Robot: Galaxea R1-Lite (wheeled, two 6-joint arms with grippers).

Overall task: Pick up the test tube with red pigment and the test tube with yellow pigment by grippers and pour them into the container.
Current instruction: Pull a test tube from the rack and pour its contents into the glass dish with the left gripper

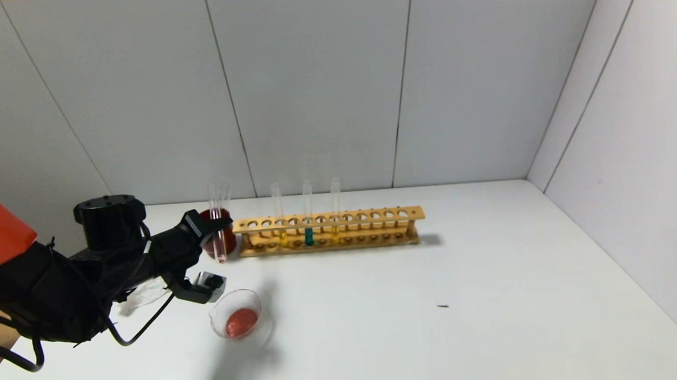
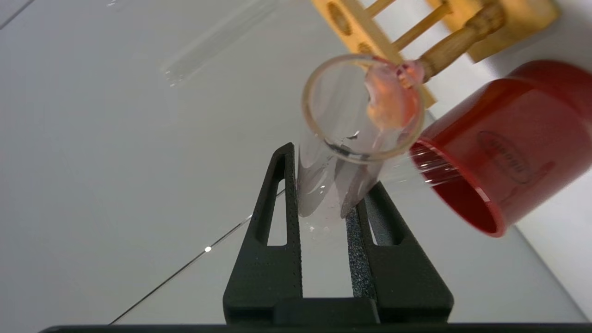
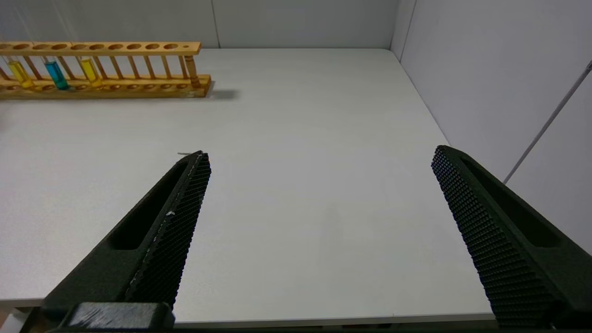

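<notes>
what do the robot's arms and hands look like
The left arm is bulky and black, with loose black cables and a whitish-grey block near the wrist. The left hand and right hand each have two black tapered fingers with slotted sides and dimpled pads.

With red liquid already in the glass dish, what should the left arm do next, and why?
Probably set it in the red cup. The left gripper holds the test tube with red pigment upright, nearly empty, and the container already holds red liquid. The right gripper waits open, away from the rack.
</notes>
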